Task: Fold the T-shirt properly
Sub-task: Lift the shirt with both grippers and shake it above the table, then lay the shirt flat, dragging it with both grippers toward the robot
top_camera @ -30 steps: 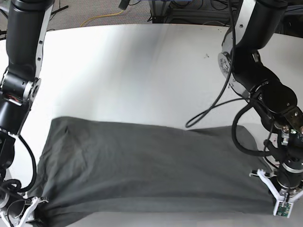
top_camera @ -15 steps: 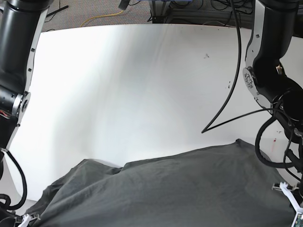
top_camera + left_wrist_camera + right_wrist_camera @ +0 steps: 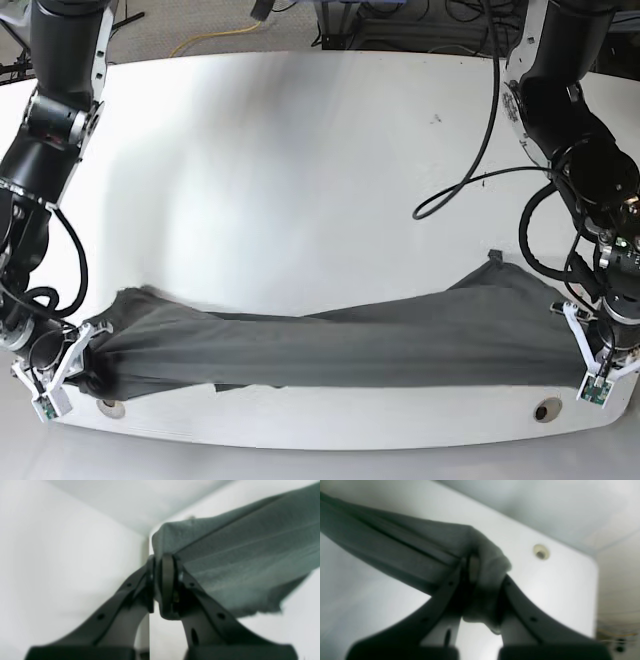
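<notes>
The dark grey-green T-shirt (image 3: 330, 345) is stretched as a long narrow band along the front of the white table (image 3: 300, 150). My right gripper (image 3: 85, 365) is shut on its left end. In the right wrist view the fabric bunches between the fingers of the right gripper (image 3: 480, 580), and the T-shirt (image 3: 395, 550) runs off to the left. My left gripper (image 3: 588, 345) is shut on the right end. The left wrist view shows this left gripper (image 3: 160, 580) pinching a corner of the T-shirt (image 3: 250, 562), which spreads to the right. The collar and sleeves are hidden.
Two round holes (image 3: 110, 408) (image 3: 545, 410) sit in the table near its front edge, one also visible as a hole (image 3: 541, 552) in the right wrist view. A black cable (image 3: 470, 180) loops from the left arm over the table. Loose cables lie on the floor behind.
The T-shirt lay spread wide a second ago, then rose close to the camera. Now it is pulled into a narrow band between both grippers, which have kept their grip.
</notes>
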`<state>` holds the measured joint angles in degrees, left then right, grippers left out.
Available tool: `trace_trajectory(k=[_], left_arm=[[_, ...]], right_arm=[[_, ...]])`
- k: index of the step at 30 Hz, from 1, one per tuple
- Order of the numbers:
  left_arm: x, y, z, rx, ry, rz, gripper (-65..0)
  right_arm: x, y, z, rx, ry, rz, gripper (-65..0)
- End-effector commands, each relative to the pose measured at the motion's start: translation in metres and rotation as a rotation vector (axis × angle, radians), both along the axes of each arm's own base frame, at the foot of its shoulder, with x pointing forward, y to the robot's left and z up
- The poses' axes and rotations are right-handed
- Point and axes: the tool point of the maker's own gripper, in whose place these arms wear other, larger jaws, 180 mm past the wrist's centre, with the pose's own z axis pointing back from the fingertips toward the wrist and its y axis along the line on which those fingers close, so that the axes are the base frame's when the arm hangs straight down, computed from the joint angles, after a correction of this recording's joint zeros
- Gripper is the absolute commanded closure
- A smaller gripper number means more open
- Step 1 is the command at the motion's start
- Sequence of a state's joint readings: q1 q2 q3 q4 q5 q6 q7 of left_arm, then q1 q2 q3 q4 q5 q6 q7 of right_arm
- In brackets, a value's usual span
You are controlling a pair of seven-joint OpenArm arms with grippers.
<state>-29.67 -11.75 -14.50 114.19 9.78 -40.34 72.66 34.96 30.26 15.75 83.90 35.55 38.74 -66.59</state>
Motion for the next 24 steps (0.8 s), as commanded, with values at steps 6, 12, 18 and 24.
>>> trace_trajectory(k=[6,12,18,24], left_arm=[[-0.035,0.015,-0.062,0.018,0.190,0.079,0.0],[-0.078,0.014,-0.134,-0.017,0.378,0.093,0.0],[-0.118,0.010,-0.182,-0.016,0.521,0.071,0.0],[-0.157,0.004,-0.219,-0.022,0.630,0.036,0.0]], right_arm=[[-0.042,-0.022,-0.037,0.071,0.042,-0.051,0.0],[-0.083,-0.028,-0.078,0.063,0.130,-0.076,0.0],[-0.119,-0.028,-0.106,0.028,0.205,-0.078,0.0],[-0.149,-0.026,-0.122,-0.007,0.257,-0.073,0.0]])
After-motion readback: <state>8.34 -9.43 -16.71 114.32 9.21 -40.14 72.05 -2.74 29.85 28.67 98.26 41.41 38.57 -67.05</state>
